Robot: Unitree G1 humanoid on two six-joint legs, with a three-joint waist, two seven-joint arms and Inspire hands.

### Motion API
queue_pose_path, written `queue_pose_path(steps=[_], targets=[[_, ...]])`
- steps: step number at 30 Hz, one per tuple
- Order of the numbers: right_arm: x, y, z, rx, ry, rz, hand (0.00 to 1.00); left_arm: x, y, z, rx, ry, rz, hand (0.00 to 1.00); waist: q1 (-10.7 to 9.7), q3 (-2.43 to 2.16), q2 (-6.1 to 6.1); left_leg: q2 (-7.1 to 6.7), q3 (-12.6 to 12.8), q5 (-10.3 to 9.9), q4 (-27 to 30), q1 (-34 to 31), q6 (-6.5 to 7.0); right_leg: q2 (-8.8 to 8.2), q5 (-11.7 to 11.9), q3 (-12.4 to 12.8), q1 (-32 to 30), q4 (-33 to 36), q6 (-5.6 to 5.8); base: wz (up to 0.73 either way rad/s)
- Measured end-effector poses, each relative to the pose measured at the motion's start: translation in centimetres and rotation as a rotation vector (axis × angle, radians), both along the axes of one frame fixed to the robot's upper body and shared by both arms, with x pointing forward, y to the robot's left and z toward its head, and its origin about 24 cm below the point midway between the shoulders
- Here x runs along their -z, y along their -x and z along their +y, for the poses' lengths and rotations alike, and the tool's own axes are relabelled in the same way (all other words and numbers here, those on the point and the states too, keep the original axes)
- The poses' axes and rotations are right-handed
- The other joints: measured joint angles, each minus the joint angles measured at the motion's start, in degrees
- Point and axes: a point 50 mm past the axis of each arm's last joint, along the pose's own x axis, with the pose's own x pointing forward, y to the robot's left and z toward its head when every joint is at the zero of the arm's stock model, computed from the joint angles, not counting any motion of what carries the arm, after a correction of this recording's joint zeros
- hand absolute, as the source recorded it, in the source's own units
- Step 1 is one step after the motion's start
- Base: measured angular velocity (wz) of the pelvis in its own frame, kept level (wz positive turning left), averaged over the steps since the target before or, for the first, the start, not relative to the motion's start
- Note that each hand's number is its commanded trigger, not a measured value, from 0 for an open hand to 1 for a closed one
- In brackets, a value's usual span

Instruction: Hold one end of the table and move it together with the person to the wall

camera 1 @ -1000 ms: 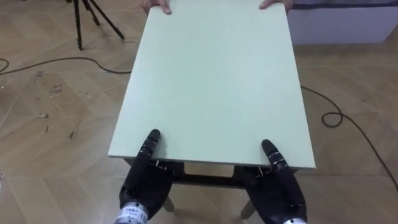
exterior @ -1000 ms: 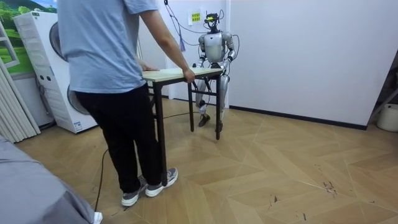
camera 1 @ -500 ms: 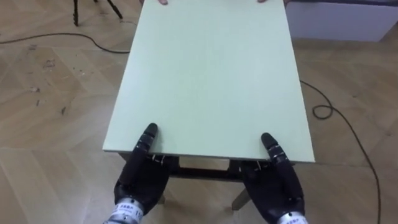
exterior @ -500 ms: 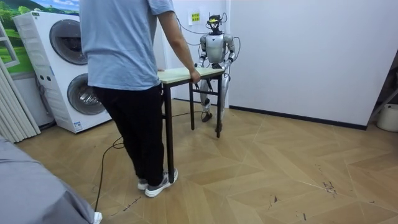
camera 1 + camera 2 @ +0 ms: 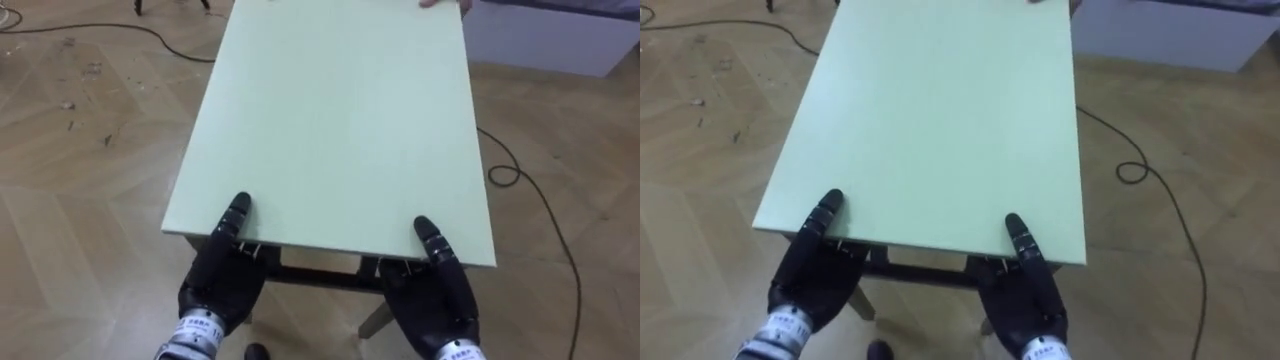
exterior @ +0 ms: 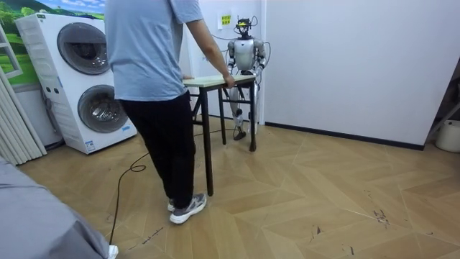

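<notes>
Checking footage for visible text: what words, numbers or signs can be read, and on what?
Yellow-green sign on the wall by the robot: too small to read.
Band at the wrist of the left hand: dark marks, too blurred to read.
Table top: no text.

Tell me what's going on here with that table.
The robot and a person hold a pale green table by its two short ends. The robot's left hand and right hand clamp the near edge, thumbs on top. The person grips the far end, standing near stacked washing machines. Whether the legs are off the floor is unclear.
</notes>
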Motion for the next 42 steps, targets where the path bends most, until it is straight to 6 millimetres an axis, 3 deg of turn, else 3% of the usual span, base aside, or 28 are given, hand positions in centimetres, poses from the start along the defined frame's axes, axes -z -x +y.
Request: queue_pose_path(steps=[1,4,6,8,10,11,12,13,14,17,18,19,20,21,22,25,27,29,31,32,33,34,35,36,37,39,41,42], targets=[[0.0,0.0,-0.2,-0.005,0.012,0.0,1.0,0.2,0.3,-0.1,-0.008,0.018,0.012,1.0,-0.1,-0.15,1.0,0.34,-1.0,-5.0,7.0,0.1,0.15,-0.01,0.5,-1.8,0.1,-0.1,-0.57,-0.26],[-0.1,-0.1,-0.3,-0.003,0.03,-0.011,1.0,0.3,0.5,-0.5,-0.011,0.036,0.021,1.0,-0.8,-0.02,2.65,0.82,-2.9,-12.9,17.9,3.5,-0.3,0.08,1.3,-6.9,0.1,-0.1,-2.1,-0.03],[-0.3,-0.2,-0.4,0.007,0.035,-0.02,1.0,0.3,0.5,-0.8,-0.014,0.045,0.019,1.0,-1.5,0.02,3.56,1.26,-3.7,-15.2,21.2,7.6,-0.52,0.07,1.4,-9.5,-0.1,0.1,-2.24,0.08],[-0.4,-0.3,-0.5,0.016,0.037,-0.03,1.0,0.2,0.4,-1.1,-0.019,0.056,0.019,1.0,-2.3,0.17,4.39,1.53,-4.2,-16.1,21.0,12.4,-0.92,-0.1,1.4,-10.7,-0.6,1.4,-2.25,0.15],[-0.7,-0.5,-0.6,0.022,0.044,-0.045,1.0,0.0,0.2,-1.4,-0.024,0.07,0.014,1.0,-2.6,0.12,4.78,-1.33,-5.4,-17.1,11.0,15.6,-2.13,-0.53,2.0,-8.3,-3.9,5.2,-0.72,0.0],[-0.8,-0.5,-0.6,0.023,0.041,-0.049,1.0,-0.1,0.2,-1.4,-0.025,0.072,0.011,1.0,-2.9,-0.22,4.86,-2.02,-6.4,-17.1,8.3,16.4,-2.14,0.33,2.1,-6.5,-5.6,4.6,0.03,0.04],[-1.1,-0.6,-0.2,0.023,0.039,-0.066,1.0,-0.4,0.1,-1.4,-0.026,0.071,-0.005,1.0,-3.2,-1.19,4.62,-3.08,-7.4,-17.1,2.6,16.9,-2.2,3.27,4.2,-4.4,-7.3,-0.3,-0.03,0.07],[-1.6,-1.1,-0.1,0.027,0.047,-0.1,1.0,-0.8,-0.2,-1.6,-0.039,0.079,-0.027,1.0,-3.1,-0.9,5.34,-3.53,-7.3,-18.4,0.5,16.9,-3.22,3.08,6.4,-6.2,-7.8,-2.2,-3.85,-0.12],[-1.7,-1.5,-0.1,0.023,0.055,-0.111,1.0,-0.8,-0.4,-1.5,-0.056,0.086,-0.03,1.0,-2.7,-0.48,6.15,-3.02,-7.1,-19.3,0.8,17.1,-3.07,3.02,7.3,-7.0,-8.3,-1.0,-3.5,-0.17],[-1.6,-1.6,-0.5,0.033,0.061,-0.099,1.0,-0.7,-0.3,-2.1,-0.039,0.101,-0.011,1.0,-3.1,0.1,7.27,-2.99,-7.4,-19.7,-5.0,21.0,-1.6,-0.53,6.5,-10.1,-12.2,12.8,-1.65,0.13],[-1.5,-1.4,-0.6,0.036,0.059,-0.091,1.0,-0.7,-0.3,-2.1,-0.04,0.096,-0.009,1.0,-5.5,0.57,6.58,-3.59,-10.0,-20.1,-6.2,22.2,-0.19,-1.81,4.9,-8.9,-16.5,18.9,1.83,0.47],[-1.5,-1.4,-0.1,0.03,0.047,-0.092,1.0,-0.9,-0.3,-1.5,-0.046,0.084,-0.019,1.0,-5.5,0.45,5.71,-3.72,-11.6,-21.8,-5.5,21.0,0.38,0.91,5.0,-4.3,-18.7,10.0,2.34,0.44],[-1.5,-1.4,0.2,0.027,0.046,-0.094,1.0,-1.0,-0.4,-1.2,-0.052,0.081,-0.024,1.0,-5.5,0.2,4.98,-4.0,-12.1,-23.0,-4.5,19.9,0.3,1.36,7.6,-3.0,-19.6,5.3,1.93,0.33],[-1.4,-1.3,0.6,0.033,0.034,-0.091,1.0,-0.7,-0.4,-0.9,-0.055,0.078,-0.015,1.0,-5.8,0.26,3.95,-5.61,-12.9,-24.7,-1.2,18.0,0.21,-0.39,15.2,-3.3,-20.2,2.4,-1.94,0.29],[-1.2,-1.1,0.1,0.034,0.056,-0.081,1.0,-0.2,-0.2,-1.4,-0.057,0.097,0.017,1.0,-5.7,0.09,5.33,-6.01,-12.3,-25.8,1.2,17.4,-0.06,-0.95,14.6,-4.7,-20.1,2.8,-1.79,0.25],[-0.7,-1.0,0.0,0.023,0.074,-0.068,1.0,0.2,-0.1,-1.5,-0.047,0.103,0.039,1.0,-5.2,0.28,5.11,-7.21,-11.7,-25.4,1.8,16.8,0.14,-2.15,15.8,-6.1,-19.1,1.5,-2.33,-0.02],[-0.6,-0.9,0.0,0.021,0.07,-0.061,1.0,0.4,0.0,-1.5,-0.05,0.107,0.05,1.0,-5.3,0.27,4.76,-7.96,-11.2,-25.0,2.8,16.0,0.89,-2.55,17.6,-6.0,-18.3,-1.0,-0.71,0.02],[-0.5,-0.8,0.0,0.014,0.071,-0.053,1.0,0.6,0.2,-1.5,-0.052,0.111,0.06,1.0,-5.9,0.26,4.28,-9.15,-10.9,-24.0,3.2,14.6,2.6,-3.23,20.4,-5.5,-17.9,-4.1,3.47,0.0],[-0.5,-0.9,0.1,-0.008,0.072,-0.052,1.0,0.7,0.3,-1.4,-0.058,0.121,0.066,1.0,-6.7,0.26,3.26,-10.81,-9.8,-22.0,3.0,12.4,5.51,-4.29,25.5,-4.0,-16.9,-10.3,10.71,0.0],[-0.5,-0.9,0.1,-0.012,0.071,-0.05,1.0,0.7,0.3,-1.3,-0.06,0.121,0.069,1.0,-7.0,0.33,3.05,-11.03,-9.3,-21.5,3.0,12.2,5.63,-4.66,26.2,-3.6,-16.8,-10.5,11.92,0.25],[-0.3,-0.6,-0.2,-0.009,0.072,-0.035,1.0,0.9,0.6,-1.3,-0.06,0.119,0.085,1.0,-7.9,0.46,2.86,-10.31,-7.6,-21.2,3.4,12.5,5.89,-5.56,25.7,-1.4,-17.2,-6.5,10.42,0.57],[0.2,0.2,-0.5,0.001,0.072,-0.004,1.0,1.2,0.8,-1.4,-0.043,0.11,0.105,1.0,-9.4,0.55,2.88,-8.03,-4.6,-21.1,3.6,13.5,5.79,-6.65,17.9,3.2,-17.8,4.9,6.82,0.83],[0.4,0.6,-0.6,0.015,0.065,0.007,1.0,1.2,0.8,-1.5,-0.026,0.103,0.112,1.0,-10.1,0.52,2.93,-6.44,-2.9,-20.9,3.6,13.8,5.42,-7.05,13.1,5.3,-17.5,10.6,7.1,1.26],[0.6,1.6,-1.0,0.055,0.04,0.019,1.0,1.1,0.5,-2.1,0.017,0.085,0.119,1.0,-10.3,0.51,2.8,-3.91,0.3,-19.7,2.6,14.6,2.85,-7.84,5.8,8.6,-15.5,19.6,8.64,1.12],[0.7,2.2,-1.2,0.075,0.026,0.027,1.0,1.0,0.5,-2.3,0.04,0.076,0.119,1.0,-9.9,0.32,1.9,-3.57,3.0,-18.8,1.4,15.9,1.18,-8.91,0.9,10.2,-12.5,20.9,10.82,0.75],[0.5,1.7,-1.3,0.065,0.037,0.014,1.0,0.9,0.5,-2.4,0.036,0.083,0.115,1.0,-7.6,0.5,2.19,-5.3,2.5,-18.3,2.5,14.8,0.46,-7.42,-1.2,12.8,-11.8,15.8,11.14,-0.64],[0.5,1.4,-1.5,0.06,0.053,0.029,1.0,1.1,0.8,-2.3,0.028,0.089,0.131,1.0,-5.0,-0.52,4.2,-6.85,-1.6,-17.4,-0.6,14.7,2.11,-4.59,3.2,13.2,-10.1,8.8,10.87,-0.8],[0.6,1.5,-1.1,0.049,0.039,0.046,1.0,1.1,0.7,-1.9,0.02,0.071,0.131,1.0,-5.3,-0.4,3.67,-6.92,-1.9,-15.5,-4.2,16.5,2.05,-4.14,5.5,12.8,-7.4,4.4,10.68,-0.03]])
